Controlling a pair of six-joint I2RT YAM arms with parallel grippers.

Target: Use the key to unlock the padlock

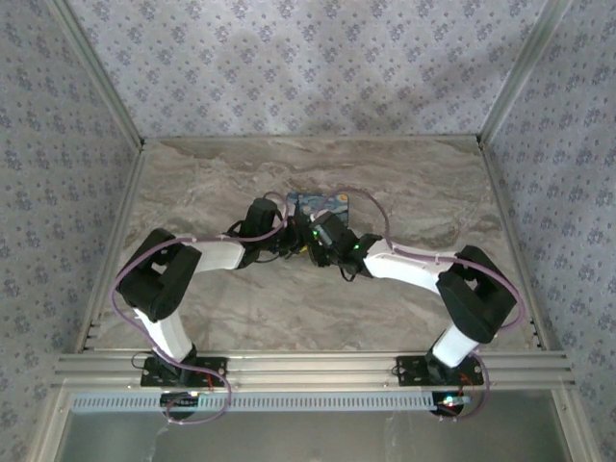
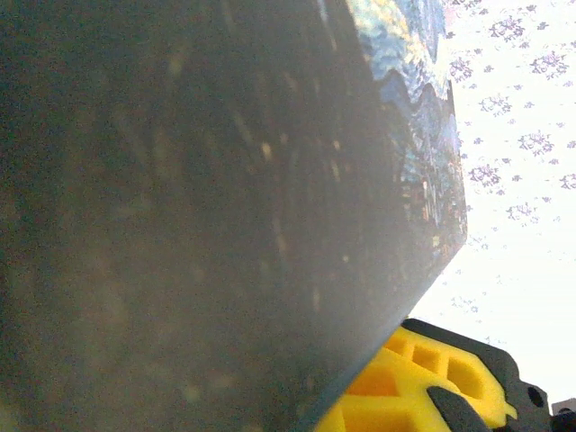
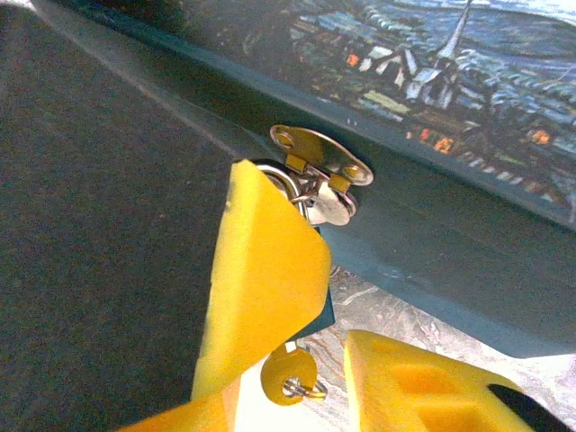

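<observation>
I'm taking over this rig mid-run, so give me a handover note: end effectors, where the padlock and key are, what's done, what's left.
Left end effector: pressed close to the box; open or shut cannot be told.
Right end effector: open, at the hasp on the box front, the left one's finger covering most of the padlock.
Key: yellow head just below the padlock, ungripped; seemingly inserted.
Done: arms in position. Left: grip the key, turn it, free the shackle from the hasp.
</observation>
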